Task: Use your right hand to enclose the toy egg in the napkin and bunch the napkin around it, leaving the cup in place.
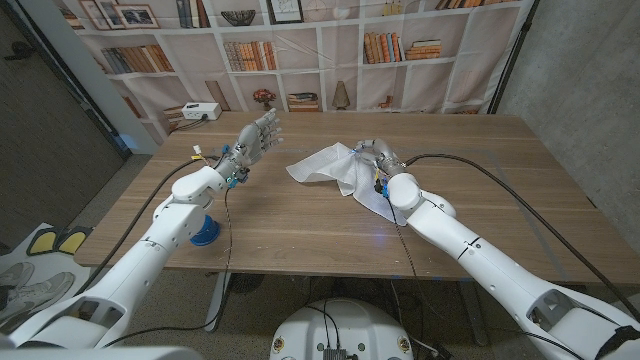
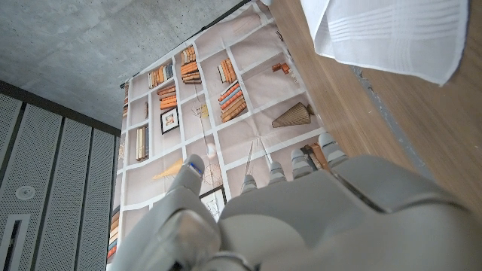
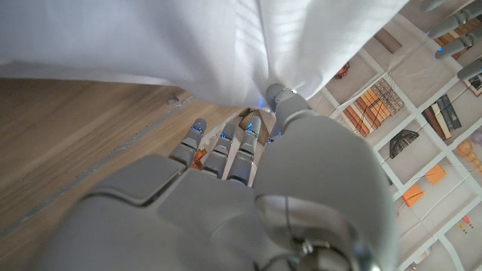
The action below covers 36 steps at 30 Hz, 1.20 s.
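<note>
Since the egg isn't visible anywhere, my guess is it's already under the napkin [image 1: 335, 166], which lies rumpled mid-table w/ one part lifted. Right hand [image 1: 375, 160] is at the cloth's edge; wrist cam shows fabric pinched between its fingers [image 3: 280, 96], prob so it can gather the cloth round the egg. Left hand [image 1: 255, 138] hangs above the table, well apart from the napkin, fingers spread, holding nothing, keeping out of the way. Blue cup [image 1: 204, 231] sits near the table's front left edge, by the left arm.

My left robot hand [image 1: 255, 136] stood raised above the worktop [image 1: 300, 225] on its outstretched arm, fingers [image 1: 268, 124] spread and holding nothing, while my right robot hand [image 1: 374, 157] reached forward with its fingers pinching a fold of the napkin [image 1: 330, 165].
</note>
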Available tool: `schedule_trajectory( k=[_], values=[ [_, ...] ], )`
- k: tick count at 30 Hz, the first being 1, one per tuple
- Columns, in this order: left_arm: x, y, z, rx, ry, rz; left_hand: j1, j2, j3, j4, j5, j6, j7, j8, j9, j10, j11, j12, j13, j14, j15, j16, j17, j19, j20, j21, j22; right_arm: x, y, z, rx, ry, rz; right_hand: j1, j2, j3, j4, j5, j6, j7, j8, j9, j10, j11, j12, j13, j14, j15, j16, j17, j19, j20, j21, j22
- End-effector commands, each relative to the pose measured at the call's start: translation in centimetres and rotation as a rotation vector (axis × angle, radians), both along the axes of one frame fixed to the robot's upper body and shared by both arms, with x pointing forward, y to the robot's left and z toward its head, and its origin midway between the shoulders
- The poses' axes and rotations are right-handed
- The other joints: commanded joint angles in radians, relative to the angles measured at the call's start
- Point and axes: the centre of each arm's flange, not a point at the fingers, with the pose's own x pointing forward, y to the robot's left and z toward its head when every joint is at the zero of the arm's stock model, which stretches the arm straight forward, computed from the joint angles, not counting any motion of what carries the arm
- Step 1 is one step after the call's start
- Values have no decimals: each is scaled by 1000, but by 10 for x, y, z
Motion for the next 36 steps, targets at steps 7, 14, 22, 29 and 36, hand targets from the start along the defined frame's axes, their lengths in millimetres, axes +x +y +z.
schedule_trajectory(
  k=[7,14,22,29,36],
  values=[
    [7,0,4,3,11,6,11,-5,7,-1,-4,-28,1,-2,1,-43,0,3,3,2,0,-3,1,-27,8,5,3,30,-6,40,137,217,5,17,23,39,-25,-3,44,102,19,-10,19,28,2,-6,7,-16,1,-7,-21,30,-8,1],
    [13,0,6,12,19,-1,11,-5,8,-2,-4,-29,1,-2,1,-44,1,2,3,0,-1,-5,1,-28,9,4,3,41,3,62,129,327,-64,47,5,79,-48,-69,71,149,35,-14,86,56,33,-10,52,7,10,-19,-1,47,-2,3],
    [15,3,5,15,27,0,12,-4,9,-2,-4,-29,3,-2,1,-45,2,2,3,0,-1,-6,1,-31,8,3,3,59,18,74,166,426,-123,52,-19,114,-48,-105,92,164,53,-4,132,97,60,-12,114,25,20,-30,86,31,30,3],
    [17,5,1,11,35,-3,13,-4,10,-3,-4,-29,4,-2,1,-45,2,2,3,-1,0,-7,1,-31,8,3,3,74,29,77,220,445,-190,38,-18,131,-35,-133,33,141,39,6,135,107,69,-9,130,38,20,-30,98,25,34,4],
    [19,9,-1,3,35,-2,13,-4,11,-4,-5,-28,2,-2,1,-45,2,2,3,-1,2,-7,1,-31,8,3,3,80,41,72,183,400,-243,-72,14,131,13,-238,-301,80,-144,-67,13,153,53,-2,120,62,23,4,121,20,45,5]
  ],
)
